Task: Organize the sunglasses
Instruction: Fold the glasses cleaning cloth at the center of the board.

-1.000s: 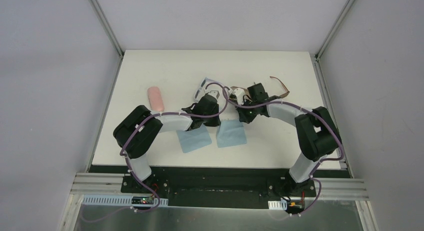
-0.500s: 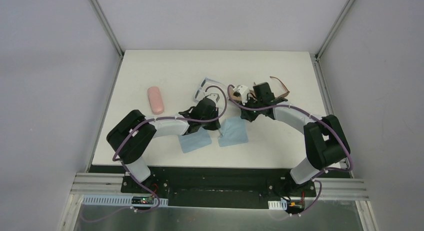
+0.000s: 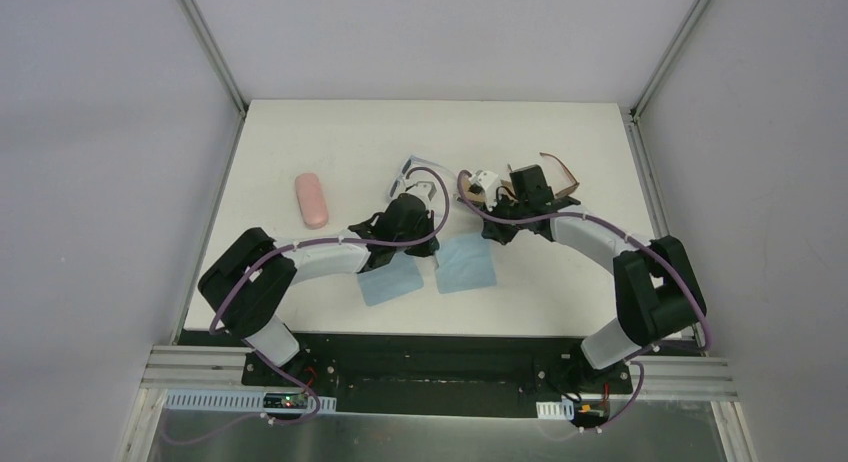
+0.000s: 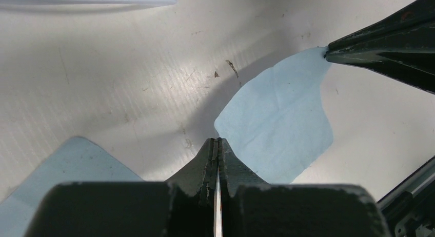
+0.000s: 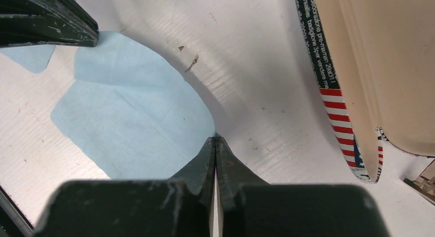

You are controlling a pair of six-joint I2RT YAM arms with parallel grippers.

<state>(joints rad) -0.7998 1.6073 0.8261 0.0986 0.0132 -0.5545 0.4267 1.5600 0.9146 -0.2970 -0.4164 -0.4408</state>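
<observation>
Small white print runs along the dark edge band (image 5: 313, 47) of the cream case (image 5: 395, 67); from here it is too fine to read with certainty; red-and-white stripes (image 5: 342, 116) follow it.

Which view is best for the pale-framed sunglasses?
Top external. The pale-framed sunglasses show nearly their whole frame there, with only the near end running under the left arm. Left wrist catches only a pale bar along its top edge, probably one temple. Right wrist shows nothing of them.
</observation>
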